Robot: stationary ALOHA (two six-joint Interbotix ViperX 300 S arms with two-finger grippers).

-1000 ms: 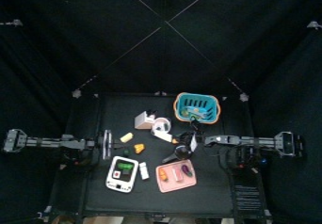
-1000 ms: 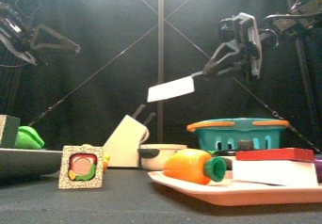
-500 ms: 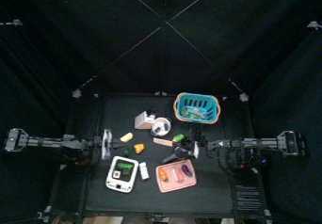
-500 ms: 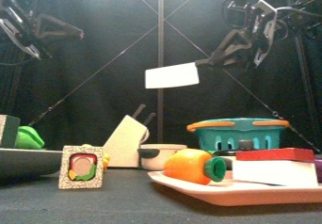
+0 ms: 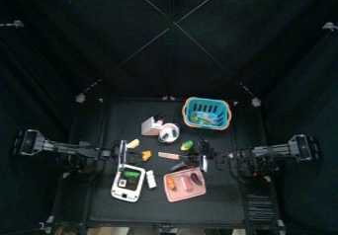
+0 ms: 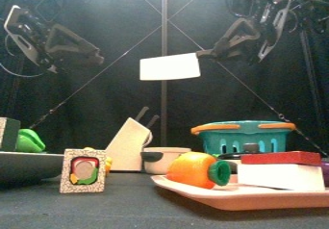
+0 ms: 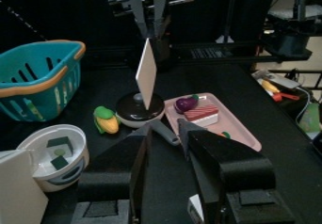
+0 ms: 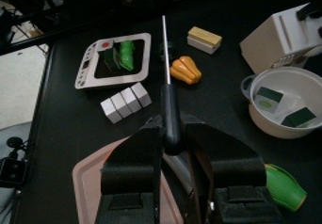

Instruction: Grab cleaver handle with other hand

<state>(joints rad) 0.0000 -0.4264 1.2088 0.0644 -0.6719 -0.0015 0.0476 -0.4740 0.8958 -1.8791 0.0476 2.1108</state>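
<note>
My right gripper (image 6: 229, 42) is shut on the dark handle of the cleaver (image 6: 170, 67) and holds it high above the table, white blade level and pointing toward the left arm. In the right wrist view the jaws clamp the handle (image 8: 170, 138) and the blade runs edge-on away from them. My left gripper (image 6: 92, 54) is open and empty, hanging at about blade height, a gap to the left of the blade tip. The left wrist view shows its jaws (image 7: 164, 145) spread wide, facing the cleaver (image 7: 145, 66), which hangs from the right gripper (image 7: 151, 7) well beyond them.
Below the cleaver stand a knife block (image 6: 129, 141), a white bowl (image 6: 164, 159), a teal basket (image 6: 244, 137) and a pink tray (image 6: 264, 200) with a carrot (image 6: 193, 170). A white tray (image 5: 128, 182) with food lies front left.
The right gripper has turned the cleaver's blade level. The left gripper has come in closer to the blade, jaws open.
</note>
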